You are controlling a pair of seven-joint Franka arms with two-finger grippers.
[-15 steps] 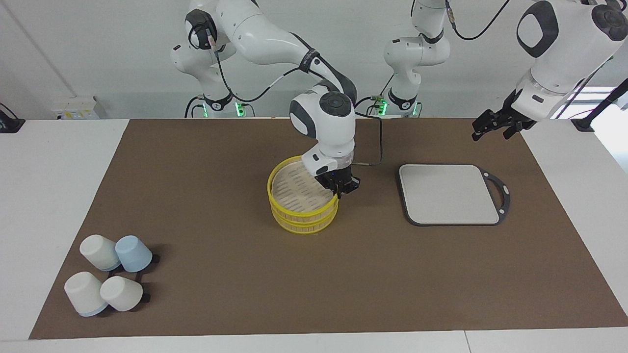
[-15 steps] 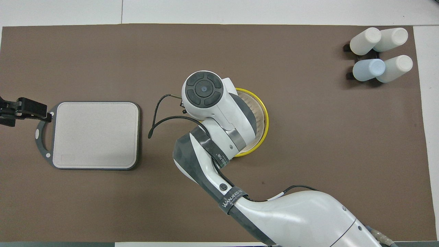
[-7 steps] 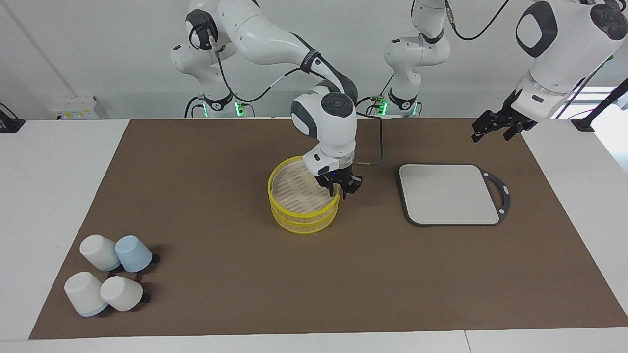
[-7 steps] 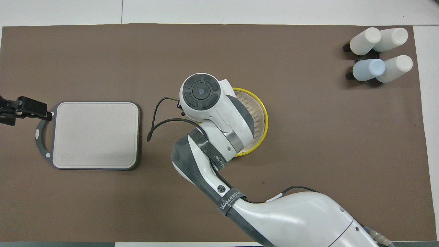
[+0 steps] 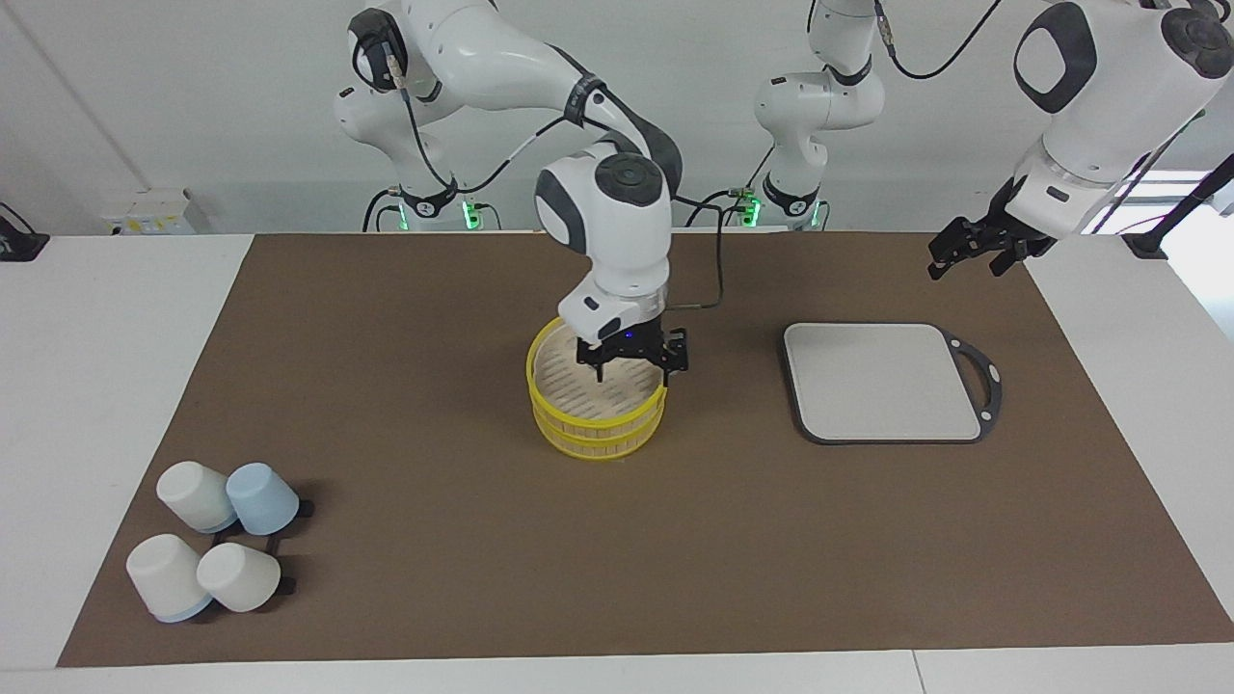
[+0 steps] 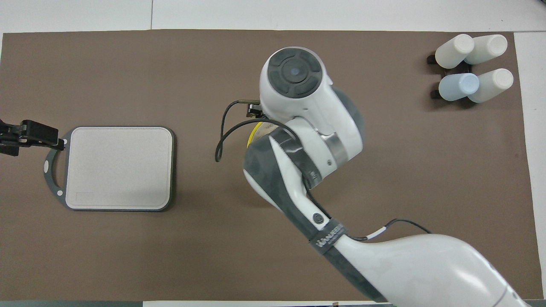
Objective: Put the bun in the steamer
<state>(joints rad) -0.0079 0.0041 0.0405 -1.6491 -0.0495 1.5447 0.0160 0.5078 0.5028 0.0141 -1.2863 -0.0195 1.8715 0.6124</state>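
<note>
The steamer (image 5: 598,425), a round two-tier basket with yellow rims and a tan slatted floor, stands mid-table. My right gripper (image 5: 631,373) hangs open just over its rim, on the side farthest from the robots, with nothing between its fingers. In the overhead view the right arm covers nearly all of the steamer (image 6: 252,136) and hides its own gripper. The bun shows in neither view. My left gripper (image 5: 972,256) waits open, up in the air beside the board's handle, and it appears again at the overhead view's edge (image 6: 17,137).
A flat grey board (image 5: 882,381) with a black handle lies toward the left arm's end (image 6: 117,168). Several white and blue cups (image 5: 217,545) lie on a small rack at the corner farthest from the robots, toward the right arm's end (image 6: 469,68). A brown mat covers the table.
My right gripper has gone from shut to open, and its wrist has turned and shifted from the steamer's rim to over its inside. The left arm has not moved.
</note>
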